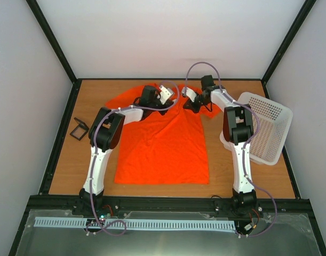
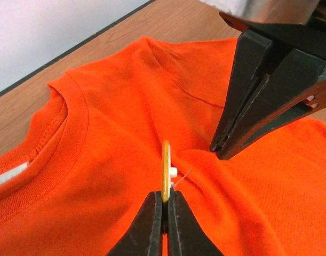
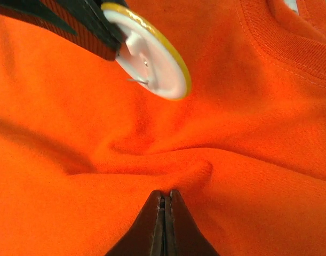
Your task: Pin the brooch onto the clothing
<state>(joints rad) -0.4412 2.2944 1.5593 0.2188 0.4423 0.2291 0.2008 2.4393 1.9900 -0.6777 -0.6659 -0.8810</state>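
The orange T-shirt lies flat on the table, neck at the far side. My left gripper is shut on the brooch, held edge-on just above the chest fabric, its white back and thin open pin facing right. In the right wrist view the brooch shows its white back and pin at upper left. My right gripper is shut on a raised fold of the shirt just below the neckline. Both grippers meet near the collar in the top view, left and right.
A white perforated basket stands tilted at the right edge of the table. A small black square box lies at the left. Black frame rails border the wooden table.
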